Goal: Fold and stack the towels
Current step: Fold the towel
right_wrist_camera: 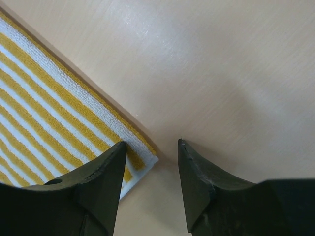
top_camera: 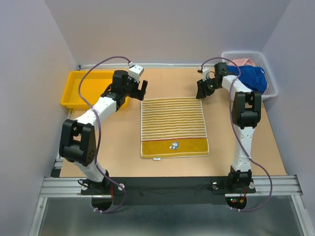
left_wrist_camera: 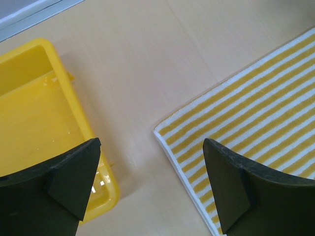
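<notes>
The striped towel point(top_camera: 173, 127) is laid flat on the worktop point(top_camera: 123, 147), not yet folded, and no stack is begun. The left fingers point(left_wrist_camera: 74, 177) are released wide, and one far corner is seen between them, nearer the right one. The right fingers point(right_wrist_camera: 103, 182) are released too, with nothing grasped and the other corner just beside their left tip. Beyond the right fingers, the blue towel point(top_camera: 251, 77) and the pink towel point(top_camera: 243, 61) are shown bunched in a basket point(top_camera: 272, 88) by the top view only. The closeness to the corners is shown best by the wrist views.

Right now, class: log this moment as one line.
striped towel flat, unfolded | left gripper open near far-left corner | right gripper open near far-right corner
</notes>
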### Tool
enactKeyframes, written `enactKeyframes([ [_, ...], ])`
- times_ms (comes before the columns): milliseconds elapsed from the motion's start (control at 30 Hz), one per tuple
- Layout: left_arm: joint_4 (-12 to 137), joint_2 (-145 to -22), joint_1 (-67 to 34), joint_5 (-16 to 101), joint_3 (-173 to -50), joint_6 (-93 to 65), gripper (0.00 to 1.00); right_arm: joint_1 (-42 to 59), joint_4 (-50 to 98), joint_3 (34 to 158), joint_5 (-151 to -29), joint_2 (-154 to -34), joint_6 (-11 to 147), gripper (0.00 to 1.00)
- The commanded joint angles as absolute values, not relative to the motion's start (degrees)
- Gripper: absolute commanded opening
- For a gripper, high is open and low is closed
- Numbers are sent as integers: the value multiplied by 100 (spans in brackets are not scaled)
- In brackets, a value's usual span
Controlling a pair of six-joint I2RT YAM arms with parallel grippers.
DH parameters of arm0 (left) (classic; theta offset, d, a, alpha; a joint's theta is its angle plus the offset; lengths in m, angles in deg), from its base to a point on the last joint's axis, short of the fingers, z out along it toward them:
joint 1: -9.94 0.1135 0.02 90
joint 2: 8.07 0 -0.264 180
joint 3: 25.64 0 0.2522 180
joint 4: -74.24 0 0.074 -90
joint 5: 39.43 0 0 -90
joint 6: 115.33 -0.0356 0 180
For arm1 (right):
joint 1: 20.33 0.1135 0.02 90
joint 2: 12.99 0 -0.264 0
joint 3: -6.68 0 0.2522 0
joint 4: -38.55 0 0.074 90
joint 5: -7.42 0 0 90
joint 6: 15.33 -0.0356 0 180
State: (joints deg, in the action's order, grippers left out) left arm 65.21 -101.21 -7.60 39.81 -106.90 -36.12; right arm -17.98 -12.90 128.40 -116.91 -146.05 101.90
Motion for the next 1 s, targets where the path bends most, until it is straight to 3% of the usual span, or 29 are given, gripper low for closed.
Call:
enactKeyframes([
  [0,6479,-10044,-764,3783,-10865,-3852,96,-1682,-1951,12977,-11616,-15001,10429,51],
  [400,6066,-10720,-764,3387,-11515,-4607,97,-1664,-2363,13223,-11282,-15362,10622,38],
  [567,5477,-11283,-764,3124,-12060,-4933,97,-1655,-2610,13206,-11133,-15397,10728,39],
  [733,5143,-11599,-764,3080,-12421,-5126,97,-1664,-2671,13171,-10983,-15406,10772,51],
  [967,4993,-11828,-764,2957,-12676,-5196,96,-1655,-2847,13145,-11009,-15388,10886,49],
])
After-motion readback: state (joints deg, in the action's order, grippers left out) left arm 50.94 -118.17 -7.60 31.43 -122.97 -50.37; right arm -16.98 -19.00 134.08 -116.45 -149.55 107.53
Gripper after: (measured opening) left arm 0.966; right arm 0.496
